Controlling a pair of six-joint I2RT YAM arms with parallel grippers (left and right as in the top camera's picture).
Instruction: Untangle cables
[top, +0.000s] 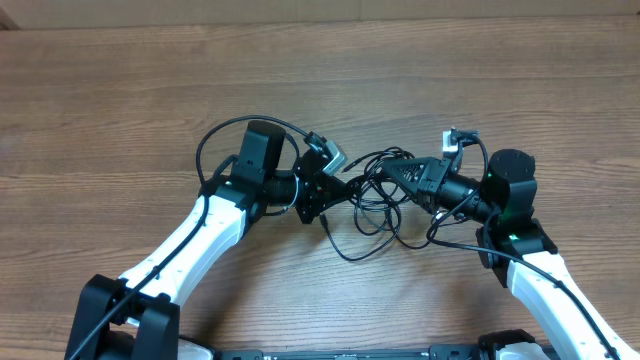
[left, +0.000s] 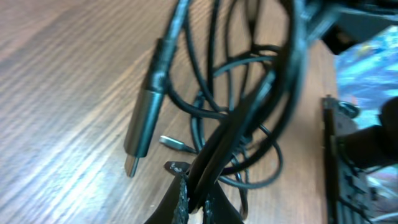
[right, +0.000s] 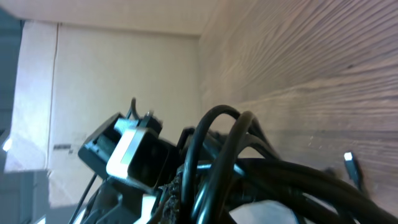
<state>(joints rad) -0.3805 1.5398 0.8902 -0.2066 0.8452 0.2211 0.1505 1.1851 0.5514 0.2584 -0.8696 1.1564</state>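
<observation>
The cables (top: 372, 218) are a tangle of thin black cords held up above the wooden table, between my two grippers. My left gripper (top: 333, 188) is shut on a couple of cord strands; in the left wrist view its jaws (left: 198, 200) pinch them together, with loops (left: 249, 118) spread beyond. A silver-tipped plug (left: 144, 124) hangs just above the wood, with a small plug end (left: 174, 144) beside it. My right gripper (top: 393, 172) is shut on the other side of the bundle. In the right wrist view its jaws (right: 208, 186) hold thick loops (right: 249, 155). A loose plug end (right: 351, 165) lies on the table.
The wooden table (top: 320, 80) stretches far and to both sides. The two grippers are close, a few centimetres apart. The left arm's wrist camera (right: 134, 152) shows in the right wrist view. A cardboard wall (right: 124, 81) stands past the table's edge.
</observation>
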